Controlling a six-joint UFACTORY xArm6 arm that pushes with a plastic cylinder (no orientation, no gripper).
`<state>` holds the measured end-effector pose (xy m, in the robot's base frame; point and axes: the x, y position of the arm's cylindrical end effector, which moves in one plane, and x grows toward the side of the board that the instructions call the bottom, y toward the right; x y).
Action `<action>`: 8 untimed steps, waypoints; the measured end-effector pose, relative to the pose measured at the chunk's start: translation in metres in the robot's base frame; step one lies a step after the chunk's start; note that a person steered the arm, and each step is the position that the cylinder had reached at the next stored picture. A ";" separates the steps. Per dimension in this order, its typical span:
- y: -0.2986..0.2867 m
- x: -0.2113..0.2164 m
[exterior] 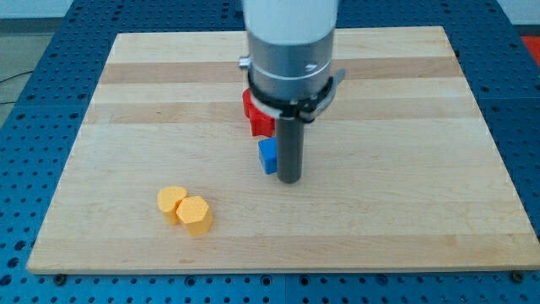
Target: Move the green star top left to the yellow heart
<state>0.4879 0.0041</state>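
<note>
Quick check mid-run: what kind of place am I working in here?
Probably a robotics lab bench: a wooden board lies on a blue perforated table, with small coloured blocks such as the yellow block for pushing.

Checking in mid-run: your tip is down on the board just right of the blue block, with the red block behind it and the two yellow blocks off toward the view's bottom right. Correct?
One thing is off: the two yellow blocks lie toward the view's bottom left, not the bottom right, as the camera view shows. The rest holds: my tip is down just right of the blue block, with the red block behind it.
</note>
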 end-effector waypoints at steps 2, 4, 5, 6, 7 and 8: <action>-0.026 -0.012; 0.112 -0.041; 0.114 -0.041; 0.116 -0.042; 0.139 -0.117; 0.135 -0.220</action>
<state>0.2680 0.1389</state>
